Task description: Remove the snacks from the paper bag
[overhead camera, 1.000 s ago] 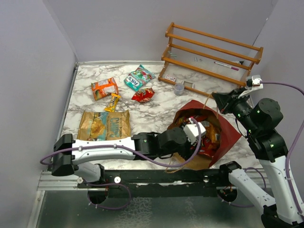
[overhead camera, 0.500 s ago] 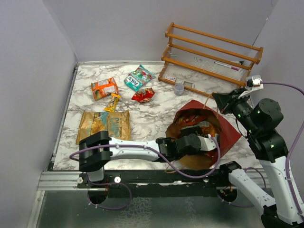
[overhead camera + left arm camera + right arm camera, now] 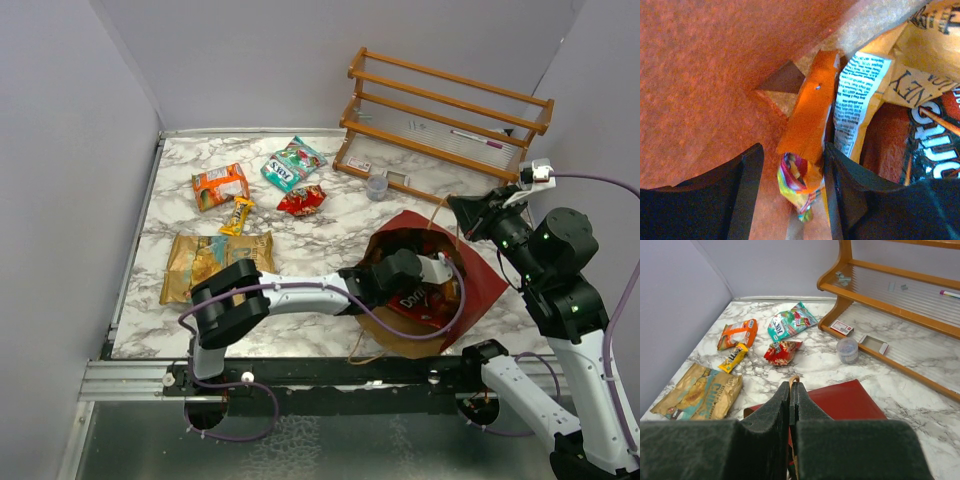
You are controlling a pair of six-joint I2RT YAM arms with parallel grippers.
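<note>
The red paper bag [image 3: 482, 285] lies on its side, mouth toward the left. My right gripper [image 3: 790, 387] is shut on its string handle [image 3: 793, 378] and holds it up; it also shows in the top view [image 3: 458, 208]. My left gripper [image 3: 792, 156] is deep inside the bag, open, one jaw on each side of the crumpled end of an orange packet [image 3: 810, 110]. A yellow packet [image 3: 925, 60] and a dark red one [image 3: 935, 145] lie beside it. Orange [image 3: 220, 185], teal [image 3: 293, 163], red [image 3: 301, 200] and yellow [image 3: 237, 215] packets and a tan pouch [image 3: 205, 260] lie on the table.
An orange wooden rack [image 3: 445, 115] stands at the back right, with a small clear cup [image 3: 377, 186] and small cards in front of it. Grey walls close the left, back and right sides. The bag's kraft wall [image 3: 705, 75] is close on my left gripper's left.
My left arm has reached further back and down, from the bag's mouth to deep inside it. The right gripper has kept still on the handle.
</note>
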